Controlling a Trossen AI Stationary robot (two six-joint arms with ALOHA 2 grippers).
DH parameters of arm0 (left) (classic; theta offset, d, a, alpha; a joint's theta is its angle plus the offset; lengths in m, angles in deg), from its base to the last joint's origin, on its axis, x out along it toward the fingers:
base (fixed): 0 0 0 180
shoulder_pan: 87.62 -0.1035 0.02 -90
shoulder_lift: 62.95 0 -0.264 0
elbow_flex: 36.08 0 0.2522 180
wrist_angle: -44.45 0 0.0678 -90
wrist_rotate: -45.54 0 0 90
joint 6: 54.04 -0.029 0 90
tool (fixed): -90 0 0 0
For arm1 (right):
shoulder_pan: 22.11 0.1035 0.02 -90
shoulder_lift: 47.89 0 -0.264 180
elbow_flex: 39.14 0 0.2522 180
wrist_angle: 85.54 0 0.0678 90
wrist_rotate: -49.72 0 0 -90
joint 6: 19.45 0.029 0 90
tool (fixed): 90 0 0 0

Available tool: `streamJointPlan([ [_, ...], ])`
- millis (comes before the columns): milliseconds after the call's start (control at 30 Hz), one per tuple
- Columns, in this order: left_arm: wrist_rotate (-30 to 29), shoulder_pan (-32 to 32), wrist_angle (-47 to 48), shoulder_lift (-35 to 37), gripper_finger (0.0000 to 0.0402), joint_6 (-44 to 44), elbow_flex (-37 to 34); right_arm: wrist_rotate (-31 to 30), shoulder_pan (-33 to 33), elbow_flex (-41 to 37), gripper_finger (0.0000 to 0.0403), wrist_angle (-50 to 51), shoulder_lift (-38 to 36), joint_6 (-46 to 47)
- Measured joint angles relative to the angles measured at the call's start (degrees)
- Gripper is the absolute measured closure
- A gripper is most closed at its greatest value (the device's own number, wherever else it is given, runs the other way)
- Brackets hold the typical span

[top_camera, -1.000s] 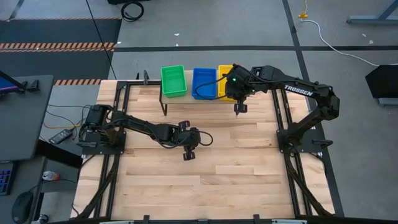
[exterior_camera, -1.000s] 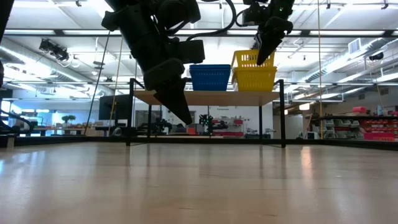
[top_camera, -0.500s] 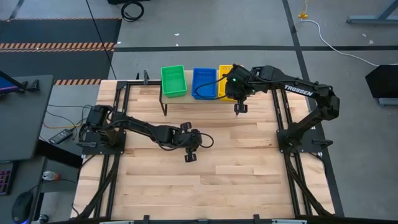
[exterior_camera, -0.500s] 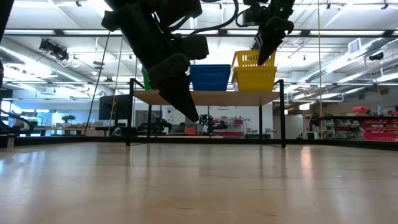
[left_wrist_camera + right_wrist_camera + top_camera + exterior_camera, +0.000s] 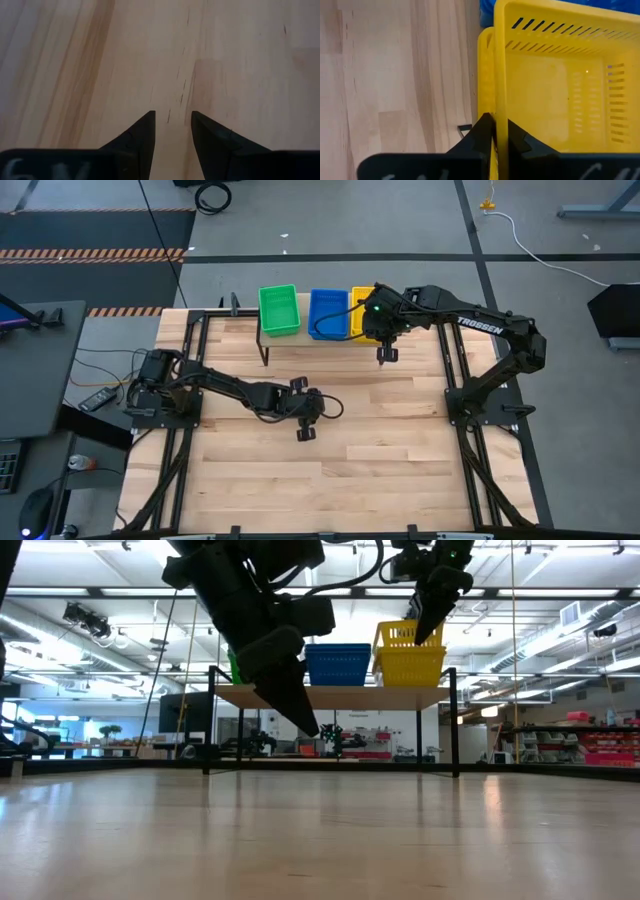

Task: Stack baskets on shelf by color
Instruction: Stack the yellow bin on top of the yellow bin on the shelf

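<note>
Pale slatted wood tabletop (image 5: 330,470) lies bare under the left gripper (image 5: 306,431), which hangs over its middle with fingers parted on nothing, probably just waiting. At the far edge, the low light-wood shelf on black metal legs (image 5: 330,696) carries green (image 5: 279,310), blue (image 5: 327,313) and yellow (image 5: 408,657) perforated plastic baskets side by side, apparently one colour per spot. The right gripper (image 5: 496,131) pinches the near wall of the upper yellow basket (image 5: 560,75), which sits tilted in the one beneath and holds nothing, seemingly to seat it.
</note>
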Motion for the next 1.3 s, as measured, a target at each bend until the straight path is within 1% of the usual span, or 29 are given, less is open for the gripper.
streamJointPlan([
  [367, 0.0, 0.2, 0.0, 0.0, 0.0269, 0.0, 0.0, 0.0, 0.0, 0.0, 0.0344, 0.0, 0.0, 0.0],
  [733, 0.0, 0.2, 0.0, 0.0, 0.0269, 0.1, 0.0, 0.0, 0.0, 0.0, 0.0339, 0.0, 0.0, -0.1],
  [1100, 0.0, 0.2, 0.0, 0.0, 0.0269, 0.1, 0.0, 0.0, 0.0, 0.0, 0.0294, -0.8, 0.0, -0.1],
  [1300, 0.0, 0.2, 0.0, 0.0, 0.0269, 0.1, 0.0, 0.0, 0.0, 0.0, 0.0289, -0.4, 0.0, -0.3],
])
